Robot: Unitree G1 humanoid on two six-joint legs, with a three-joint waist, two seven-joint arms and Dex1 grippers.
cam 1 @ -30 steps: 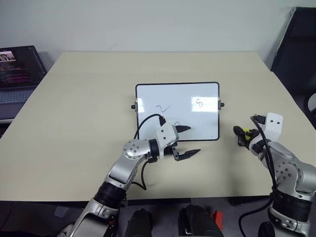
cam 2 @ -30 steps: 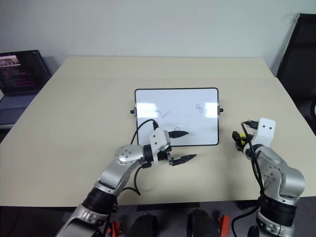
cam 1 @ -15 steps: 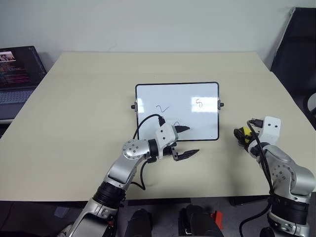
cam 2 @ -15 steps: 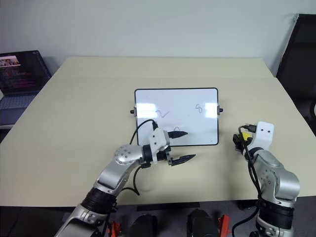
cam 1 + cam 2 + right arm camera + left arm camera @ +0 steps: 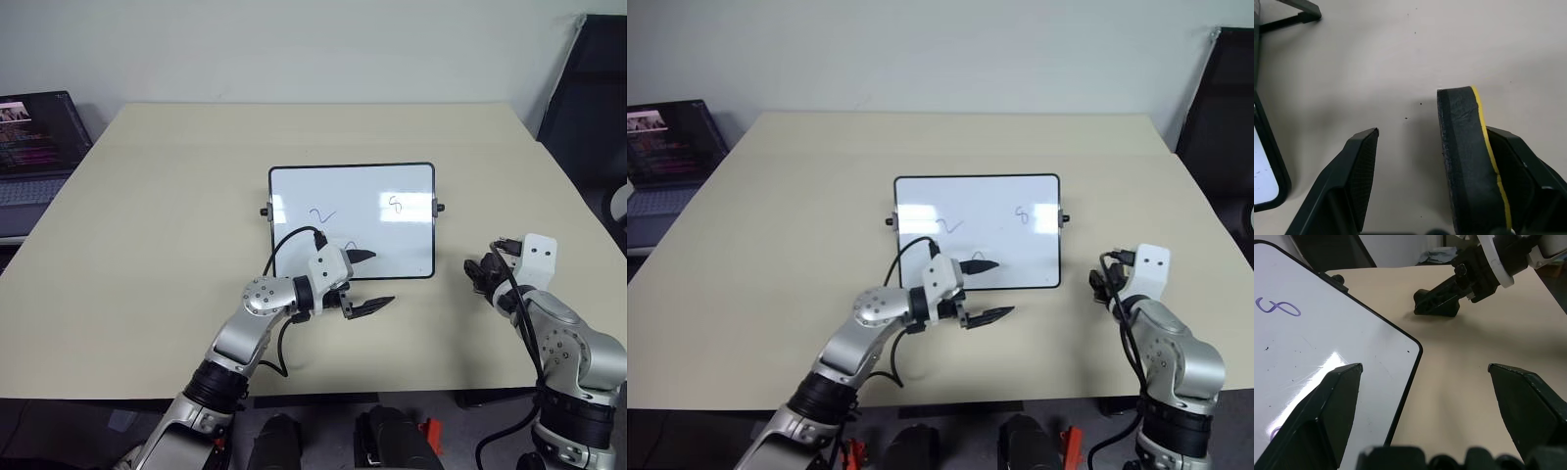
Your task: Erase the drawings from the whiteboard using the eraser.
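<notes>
The eraser (image 5: 1469, 161) leans on edge against one finger of the right gripper (image 5: 1444, 171), whose jaws stand wide and unclosed, just right of the whiteboard (image 5: 353, 215), while the wide-open left gripper (image 5: 364, 281) straddles the board's near edge by the drawings (image 5: 322, 215)

The right gripper (image 5: 480, 273) has turned a little since one second ago. Before, the yellow side of the eraser (image 5: 1469, 161) showed between its fingers in the head views; now almost only the black fingers show there. The white wrist block behind it now sits a little lower above the surface (image 5: 176, 196).
</notes>
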